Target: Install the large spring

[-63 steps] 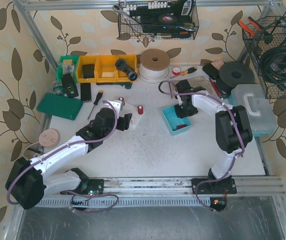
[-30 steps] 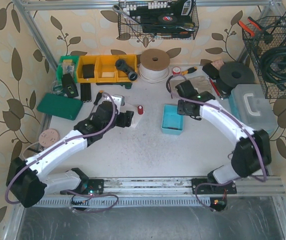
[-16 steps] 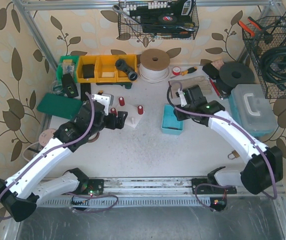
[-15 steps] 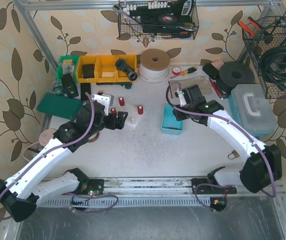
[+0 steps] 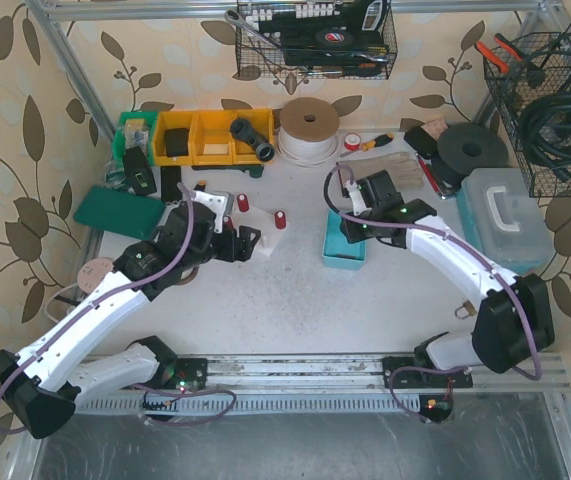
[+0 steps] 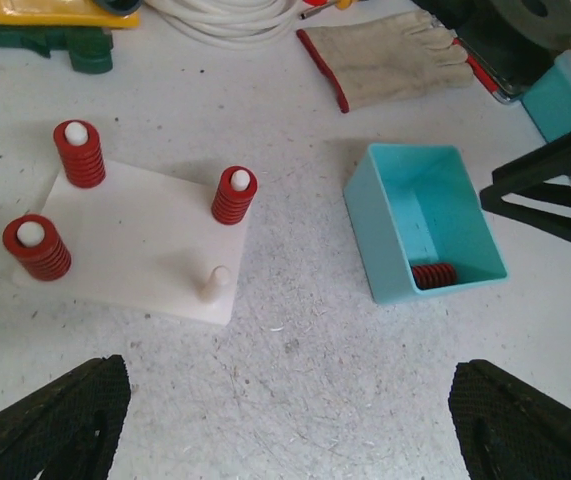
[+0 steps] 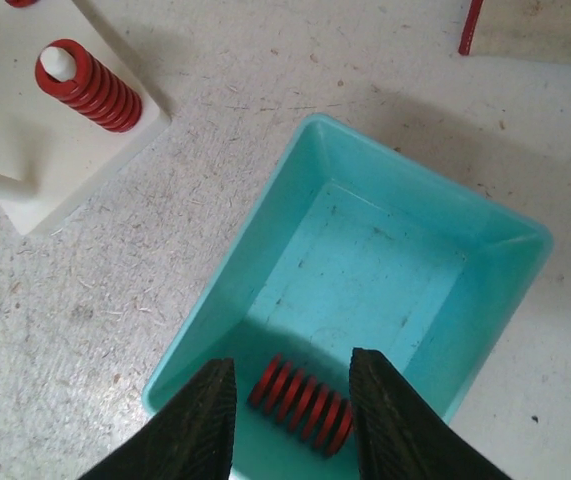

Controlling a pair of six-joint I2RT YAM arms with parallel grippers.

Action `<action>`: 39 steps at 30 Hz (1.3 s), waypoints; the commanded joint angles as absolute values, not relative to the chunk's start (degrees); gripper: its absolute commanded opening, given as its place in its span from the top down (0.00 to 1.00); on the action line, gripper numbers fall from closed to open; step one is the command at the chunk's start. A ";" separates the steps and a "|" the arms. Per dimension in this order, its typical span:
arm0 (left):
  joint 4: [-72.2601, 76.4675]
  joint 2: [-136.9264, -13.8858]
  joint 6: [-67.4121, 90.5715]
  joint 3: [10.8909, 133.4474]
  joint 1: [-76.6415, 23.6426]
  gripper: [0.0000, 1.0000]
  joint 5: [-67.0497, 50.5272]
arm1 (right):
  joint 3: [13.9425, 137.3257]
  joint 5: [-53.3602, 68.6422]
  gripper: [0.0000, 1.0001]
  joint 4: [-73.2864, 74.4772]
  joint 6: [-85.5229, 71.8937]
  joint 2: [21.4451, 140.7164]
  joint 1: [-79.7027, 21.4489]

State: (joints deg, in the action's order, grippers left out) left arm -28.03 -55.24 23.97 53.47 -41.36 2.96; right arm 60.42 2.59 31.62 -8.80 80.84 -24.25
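Remaining: one install. Peg board (image 6: 135, 250), left in left wrist view, is loaded with three seated springs (image 6: 233, 195). Teal bin (image 6: 362, 235) is under right gripper (image 7: 293, 368), jaws apart, nothing grasped; left gripper (image 6: 287, 375) spread, empty. Large spring (image 7: 300, 405) is left at bin's lower end; bare peg (image 6: 215, 282) unfilled.

Left gripper (image 6: 290, 420) wide (right gripper (image 7: 295, 425) narrower)
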 commanded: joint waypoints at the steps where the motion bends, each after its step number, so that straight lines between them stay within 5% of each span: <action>1: -34.85 -55.84 30.92 59.21 -41.88 0.11 5.06 | 61.45 3.95 0.65 38.44 -11.80 76.25 -24.12; 14: -44.27 -59.69 24.48 63.83 -41.84 0.10 6.31 | 61.52 3.17 0.65 45.70 -10.64 77.59 -24.07; 23: -49.12 -62.88 17.08 72.35 -41.84 0.09 4.05 | 64.86 6.43 0.60 44.30 12.04 87.00 -21.91; 39: -54.57 -59.07 15.56 74.08 -41.84 0.10 2.33 | 73.22 10.60 0.52 52.93 19.65 99.38 -23.23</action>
State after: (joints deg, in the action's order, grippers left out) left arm -53.39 -61.80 17.54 73.19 -41.36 3.86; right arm 72.01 10.11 48.90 16.69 98.85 -22.52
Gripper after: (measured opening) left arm 0.902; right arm 0.474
